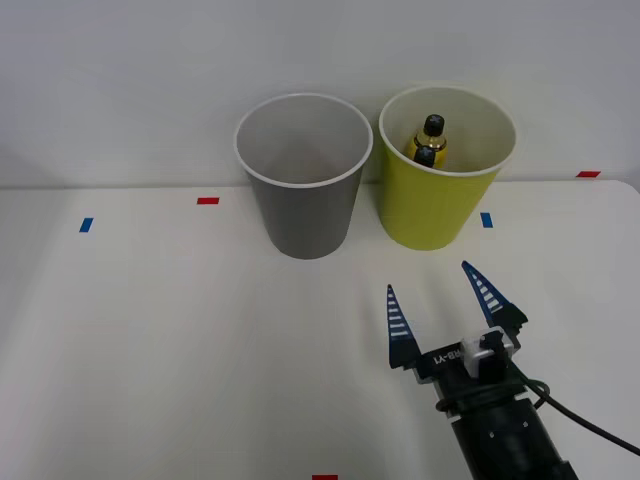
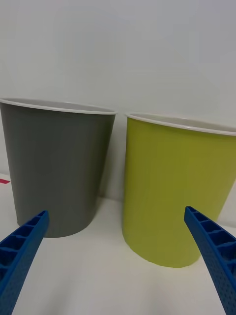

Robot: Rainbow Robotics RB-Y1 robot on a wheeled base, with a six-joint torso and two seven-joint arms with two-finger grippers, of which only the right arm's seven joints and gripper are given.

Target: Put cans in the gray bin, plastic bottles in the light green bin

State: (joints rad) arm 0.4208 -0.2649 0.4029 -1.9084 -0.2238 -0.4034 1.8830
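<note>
The right gripper hovers just in front of the light green bin, jaws wide apart and empty. Inside that bin stand the two plastic bottles — black caps up. The gray bin stands just beside the green one on the white counter.

Plastic bottles inside light green bin, right of gray bin.

Two bins ahead of the spread right gripper

The gray bin and the light green bin stand upright, just beside each other on the white table, with the blue ribbed fingers wide apart in front of them.
</note>
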